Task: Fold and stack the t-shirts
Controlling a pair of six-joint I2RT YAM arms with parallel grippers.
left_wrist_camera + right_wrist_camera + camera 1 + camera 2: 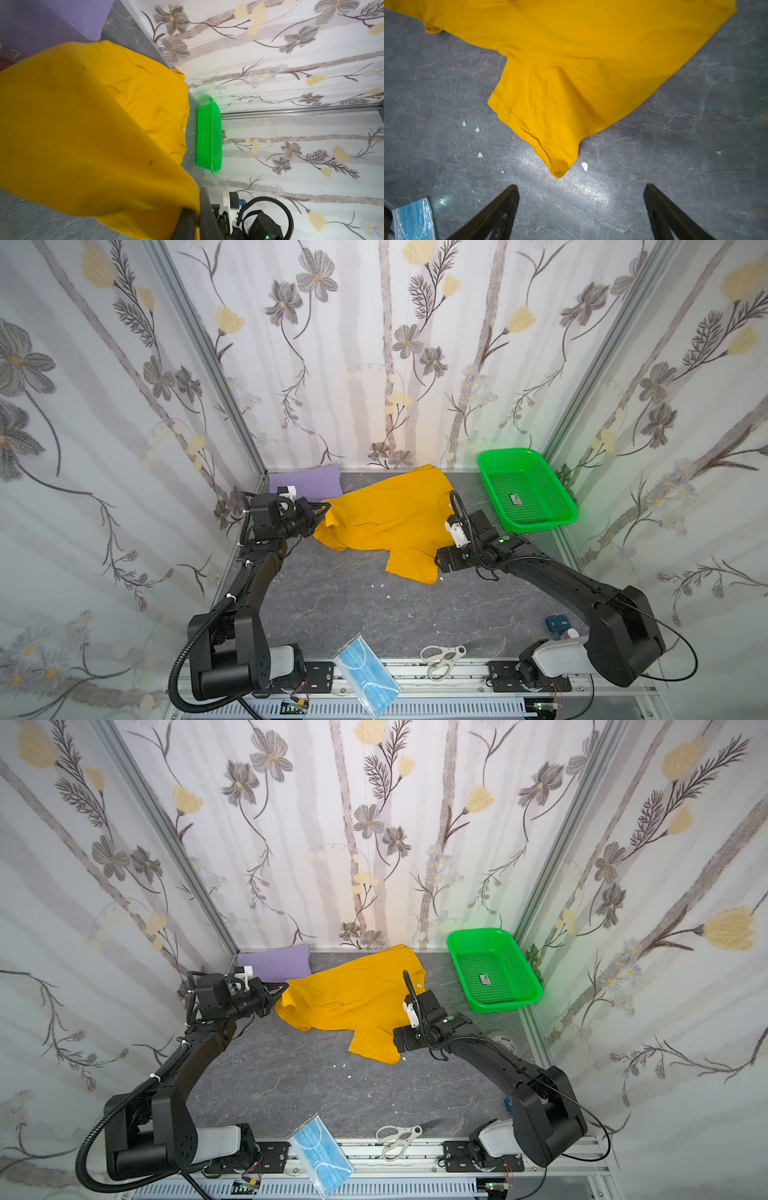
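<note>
At the near edge of the desk (332, 614), a blue face mask (365, 676) is lying at 6 o'clock and white scissors (442, 659) at about 5 o'clock. Beyond them, the right gripper (580, 188) is being held low over bare desk near the middle, the arm being reached in from 4 o'clock. Its jaws are being kept wide apart with nothing between them. A sleeve corner of the mustard-yellow t-shirt (390, 518) is lying just ahead of them, untouched. The shirt is being spread, wrinkled and unfolded, from the middle toward 12 o'clock, its collar at 3 o'clock. Its 9 o'clock edge is being lifted off the desk by the left gripper (323, 508), whose jaws are clamped on the fabric. Farthest, a lilac t-shirt (307, 483) is lying as a flat rectangle at 11 o'clock, and a green basket (525, 493) at 1 o'clock.
</note>
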